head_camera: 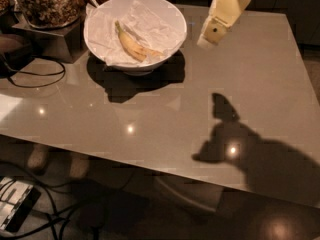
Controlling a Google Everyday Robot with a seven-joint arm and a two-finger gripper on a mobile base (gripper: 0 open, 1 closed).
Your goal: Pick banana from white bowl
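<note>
Banana in white bowl, far left.
Gripper hangs to its right, open and empty; nut jar farther left.

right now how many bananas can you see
1. The banana lies on crumpled paper in the white bowl; the paper may hide more. The gripper hangs above the table, right of the bowl.

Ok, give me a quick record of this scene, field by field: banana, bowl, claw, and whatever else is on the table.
banana: lying on crumpled paper inside the white bowl, untouched
white bowl: standing on the table, far left part
claw: in the air just right of the bowl, apart from the banana
jar of nuts: left of the bowl, at the far edge
task state: banana not yet picked
</note>
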